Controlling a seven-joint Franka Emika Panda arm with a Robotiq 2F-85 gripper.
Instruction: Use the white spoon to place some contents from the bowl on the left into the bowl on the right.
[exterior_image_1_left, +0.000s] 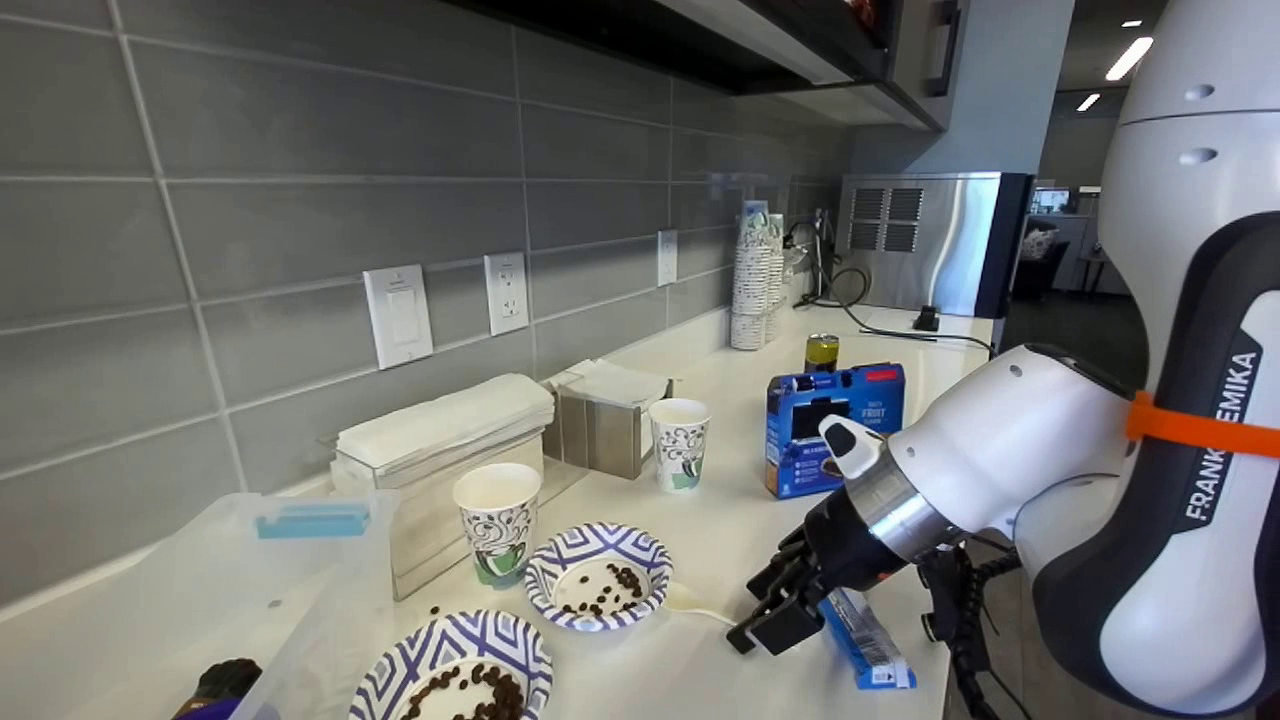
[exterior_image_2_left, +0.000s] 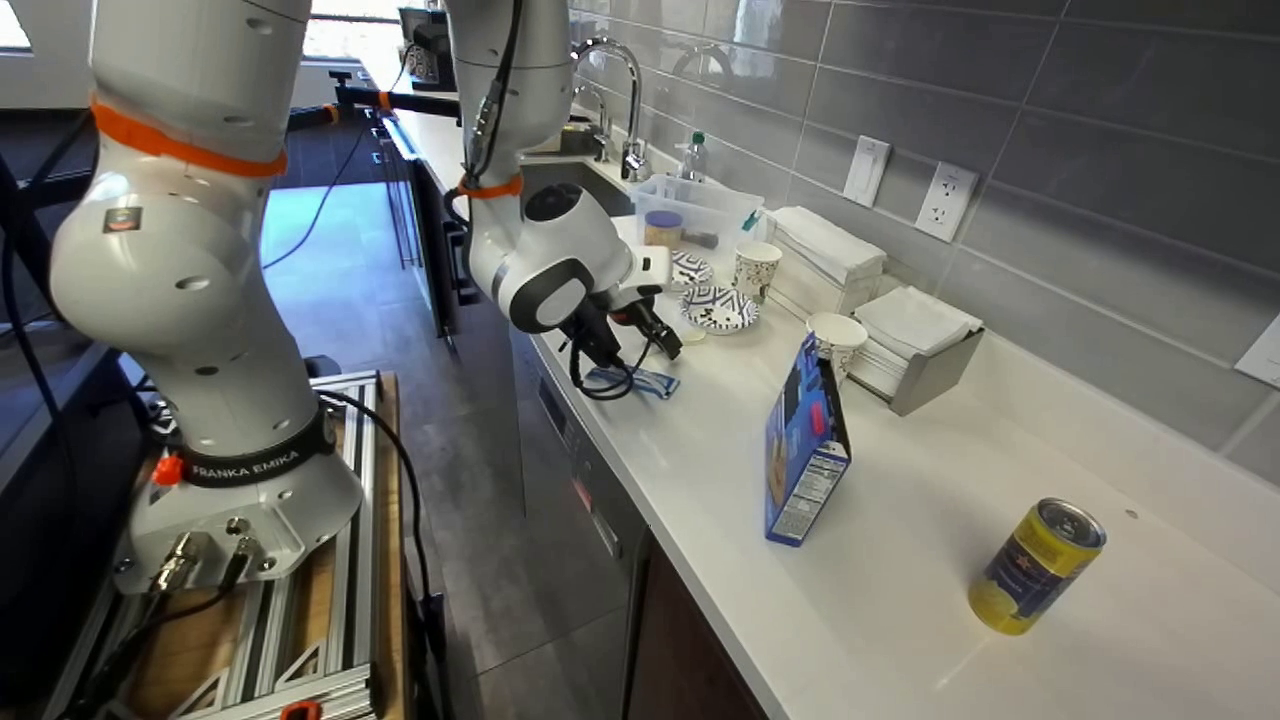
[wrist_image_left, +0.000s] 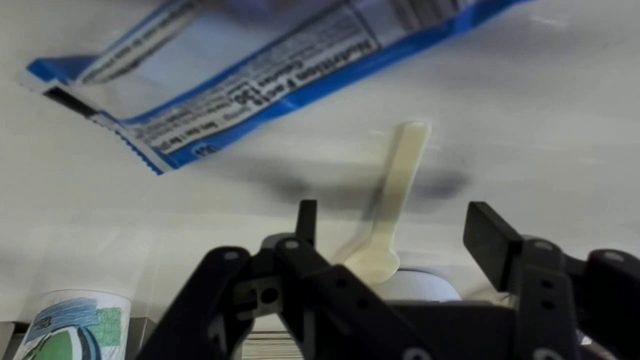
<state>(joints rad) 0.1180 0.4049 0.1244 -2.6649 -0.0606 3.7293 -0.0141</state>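
Grasp step, I reckon: fingers (wrist_image_left: 492, 247) spread, spoon (wrist_image_left: 396, 195) showing between them, ungripped; next move likely needs squaring up, lowering, then closing gently

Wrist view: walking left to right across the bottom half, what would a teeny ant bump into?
Paper cup → one of the open jaws → white spoon → the other jaw.

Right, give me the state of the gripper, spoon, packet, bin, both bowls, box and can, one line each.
Gripper: open, holding nothing
White spoon: lying on the counter, ungripped
Packet: lying on the counter
Bin: uncovered
Spoon-side bowl: upright, dark beans inside
Bin-side bowl: upright, dark beans inside
Box: standing upright
Can: standing upright
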